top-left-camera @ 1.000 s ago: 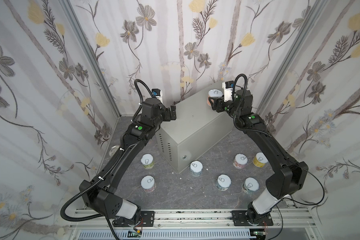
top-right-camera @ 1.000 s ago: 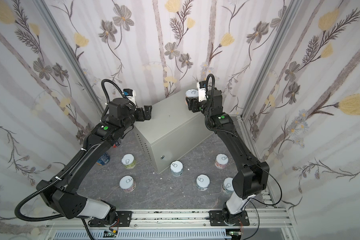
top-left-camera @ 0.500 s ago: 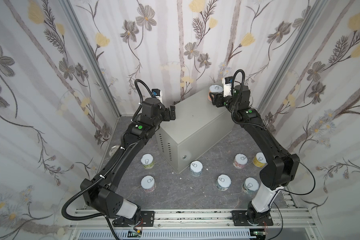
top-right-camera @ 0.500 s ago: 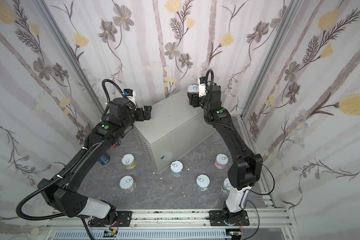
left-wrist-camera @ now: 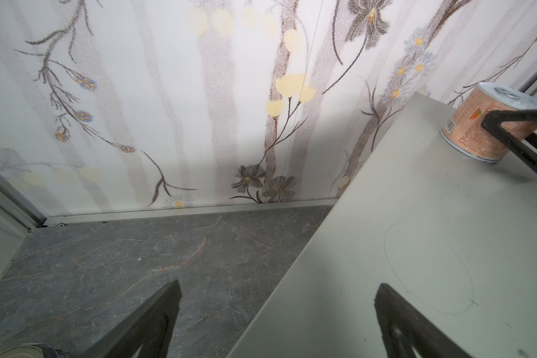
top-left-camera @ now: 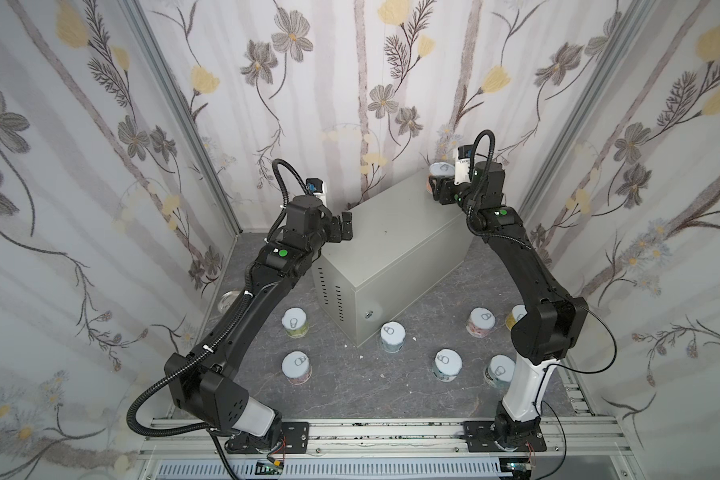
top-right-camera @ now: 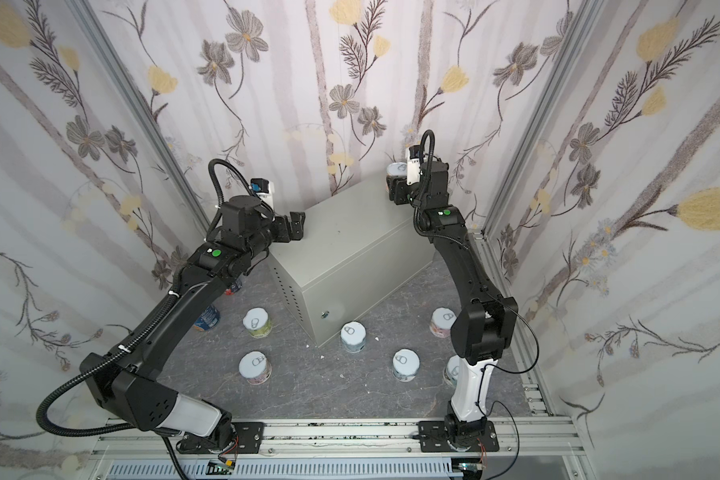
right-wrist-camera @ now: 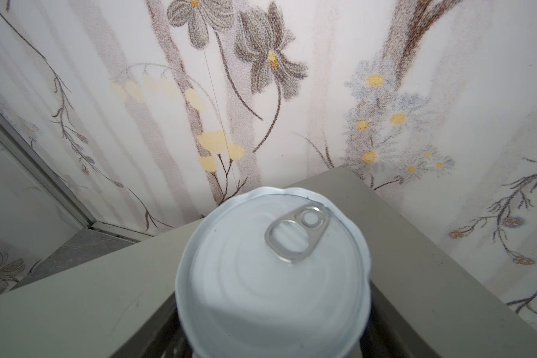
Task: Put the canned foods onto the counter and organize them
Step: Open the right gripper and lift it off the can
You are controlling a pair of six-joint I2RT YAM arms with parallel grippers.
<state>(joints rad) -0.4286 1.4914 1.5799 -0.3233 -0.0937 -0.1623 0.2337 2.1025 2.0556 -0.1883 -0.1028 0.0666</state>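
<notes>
Orange can point(left-wrist-camera: 466, 125) between jaws of right gripper point(top-left-camera: 436, 188)

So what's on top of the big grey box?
One orange can, at the box's far corner, with the right gripper shut on it. The open left gripper hangs above another edge. The spot beneath the can and gripper is covered.

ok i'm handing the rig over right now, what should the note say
Right gripper: shut on an orange-label can, which appears to rest on the counter at its far corner.
Left gripper: open, empty, over the counter's left edge.
Done: nothing released on the counter yet.
Left: release this can, then bring up seven short cans and a blue taller can from the floor; line them up.
</notes>
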